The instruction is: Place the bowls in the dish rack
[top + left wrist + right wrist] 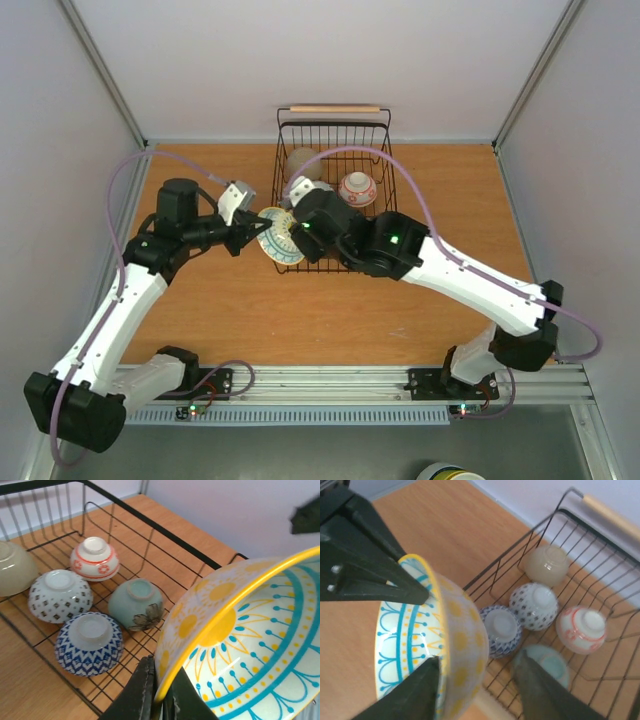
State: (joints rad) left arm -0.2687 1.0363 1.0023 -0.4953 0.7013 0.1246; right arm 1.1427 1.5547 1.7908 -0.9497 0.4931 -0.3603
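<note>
Your left hand (pixel 256 232) is pinched on the rim of the yellow-rimmed bowl (pixel 278 246), holding it tilted on edge above the desk (pixel 330 320) at the near left corner of the dish rack (pixel 384 135); your right hand (pixel 477 661) is spread astride that bowl's wall, one finger inside, the other standing clear of the outside. Further right, upside down inside the rack, sit a beige bowl (pixel 12 567), a dotted bowl (pixel 59 596), a red-banded bowl (pixel 95 559), a pale green bowl (pixel 136 604) and a blue zigzag bowl (pixel 89 644).
</note>
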